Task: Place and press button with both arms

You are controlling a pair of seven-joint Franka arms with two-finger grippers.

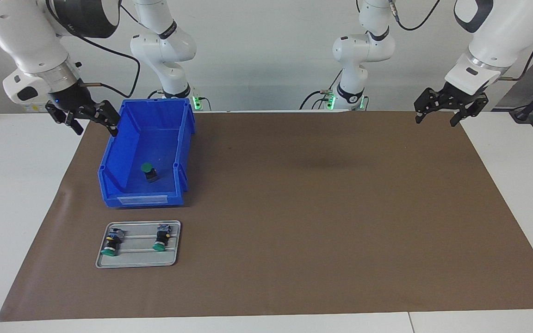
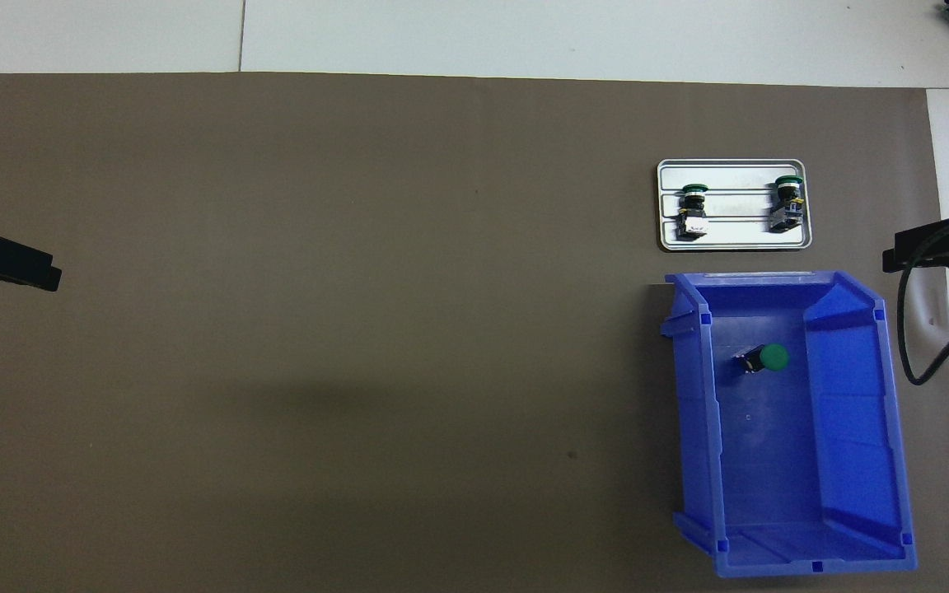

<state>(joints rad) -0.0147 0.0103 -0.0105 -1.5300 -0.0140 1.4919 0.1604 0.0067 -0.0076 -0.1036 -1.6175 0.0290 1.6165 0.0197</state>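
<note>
The button (image 1: 150, 172) lies inside the blue bin (image 1: 123, 155), green cap up, at the right arm's end of the surface (image 1: 322, 208). The right tool (image 1: 83, 116) hangs in the air above the bin's outer edge, well clear of the button, fingers spread wide and empty. The left tool (image 1: 450, 107) waits open and empty over the mat's other end. Two more buttons (image 1: 111, 242) (image 1: 161, 236) lie on a metal tray (image 1: 137, 261), farther from the robots than the bin.
</note>
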